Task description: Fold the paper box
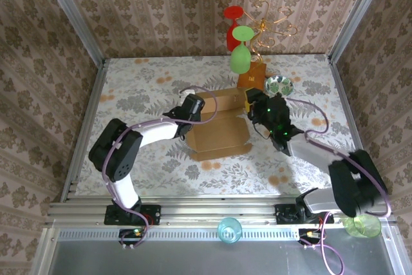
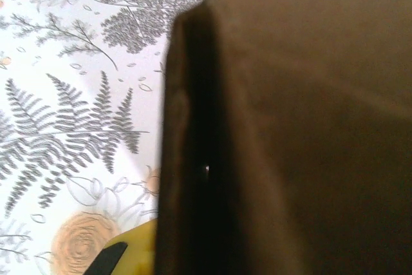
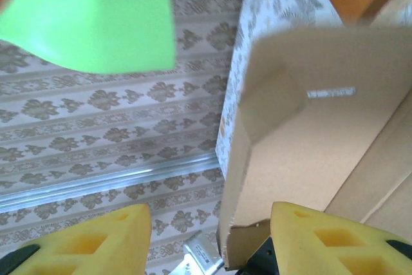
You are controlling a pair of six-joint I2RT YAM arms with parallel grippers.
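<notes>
The paper box [image 1: 219, 127], plain brown cardboard, lies half folded at the middle of the table with its back wall raised. My left gripper [image 1: 192, 109] is at the box's left side, shut on a cardboard wall. In the left wrist view that dark wall [image 2: 290, 127] stands close up, with one yellow finger [image 2: 129, 249] beside its edge and the other hidden. My right gripper [image 1: 257, 111] is at the box's right end and open. Its yellow fingers [image 3: 84, 243] stand wide apart, and a side flap's edge [image 3: 244, 178] sits between them, close to the right finger.
A gold wire stand behind an orange paper bag [image 1: 252, 76] holds green [image 1: 239, 59] and red shapes just behind the box. A small patterned bowl [image 1: 279, 85] sits to its right. Cups stand on the near rail [image 1: 230, 230] and at the right base [image 1: 362, 225].
</notes>
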